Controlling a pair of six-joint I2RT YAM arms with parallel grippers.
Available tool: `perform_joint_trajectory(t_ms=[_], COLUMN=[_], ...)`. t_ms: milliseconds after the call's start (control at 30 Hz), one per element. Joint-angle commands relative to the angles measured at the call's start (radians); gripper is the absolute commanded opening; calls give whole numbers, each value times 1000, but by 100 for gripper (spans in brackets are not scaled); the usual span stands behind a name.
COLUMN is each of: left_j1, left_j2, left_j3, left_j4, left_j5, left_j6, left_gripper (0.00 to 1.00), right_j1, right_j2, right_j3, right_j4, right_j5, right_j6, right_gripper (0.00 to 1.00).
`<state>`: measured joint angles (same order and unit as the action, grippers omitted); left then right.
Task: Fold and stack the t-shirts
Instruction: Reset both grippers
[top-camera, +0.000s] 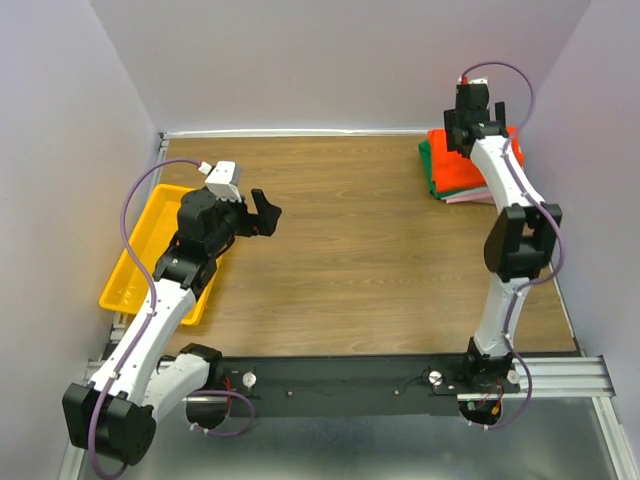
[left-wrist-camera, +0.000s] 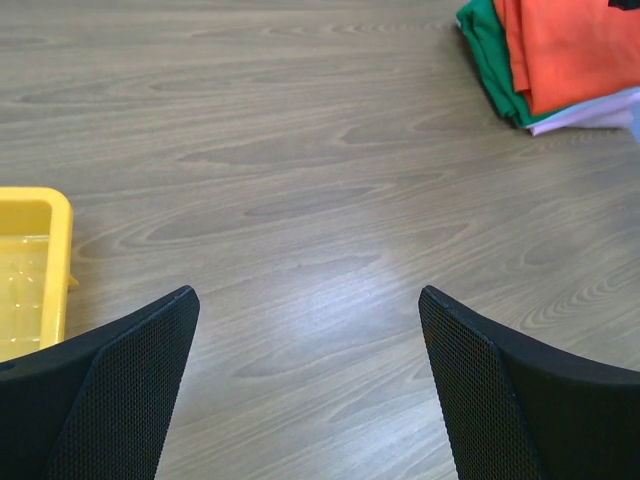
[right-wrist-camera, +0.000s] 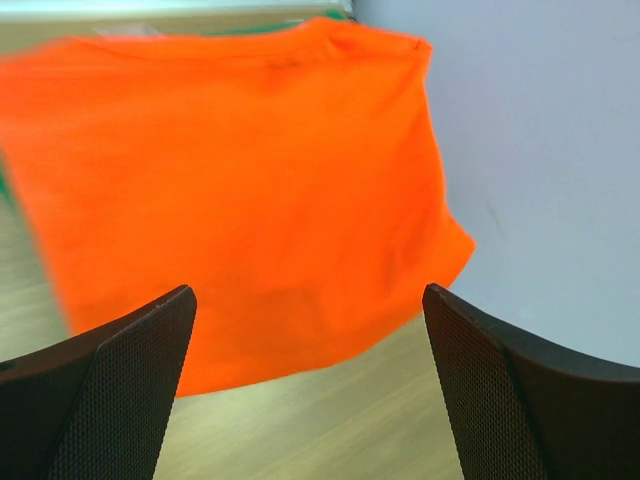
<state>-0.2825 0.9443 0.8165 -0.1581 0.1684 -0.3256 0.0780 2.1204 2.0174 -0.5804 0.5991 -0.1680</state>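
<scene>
Shirts (top-camera: 447, 170) are lying in one pile at the far right corner of the worktop (top-camera: 350, 250), close against the wall (right-wrist-camera: 540, 150). They are probably tucked there so the pile is sitting out of the way of any folding. The orange shirt (right-wrist-camera: 250, 170) is resting on top, folded to a rough rectangle. The green shirt (left-wrist-camera: 488, 50) is showing beneath it along one edge, and a pale layer (left-wrist-camera: 590, 112) is peeking out at the bottom. Whether that layer is one garment or two, I cannot tell.

The right pincer (right-wrist-camera: 305, 290) is hovering just above the orange shirt with its jaws spread wide and nothing between them. No cloth is touching either finger. The wrist view is blurring, so the fold's edges are hard to judge.

The left pincer (left-wrist-camera: 305, 292) is hanging wide open and gripping nothing, beside the yellow tray (top-camera: 125, 285) and well apart from the pile. It is likely waiting there so it is not crowding the right arm.

Every shirt in view is lying in the pile, so the job is looking close to done.
</scene>
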Motion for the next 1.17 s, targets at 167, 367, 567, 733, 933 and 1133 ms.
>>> perform_joint_trajectory(t_ms=[167,367,567,733,933,1133], left_j1=[9,9,9,9,9,9], left_j2=[-73,-128,-183,-197,-211,-219], left_j3=[-16,-20,-37,-34,-39,-37], left_j4=[17,23,34,17,12,6], left_j5=[-55,-90,-125,-145,-161,-219], left_j6=[-7,-9,2,8,13,8], left_gripper=[98,98,98,98,98,98], right_j1=[11,11,12,12,12,11], right_j2=[-459,-753,-934,-1014,-1030,-1022], right_j3=[-497,-842,-1066,-1189,-1227,-1232], right_j4=[169,209,254,298,324,330], right_j5=[-344,-568,-680,-679,-651,-644], right_j6=[258,350,429,452,473,472], right_gripper=[100,100,100,100,100,100])
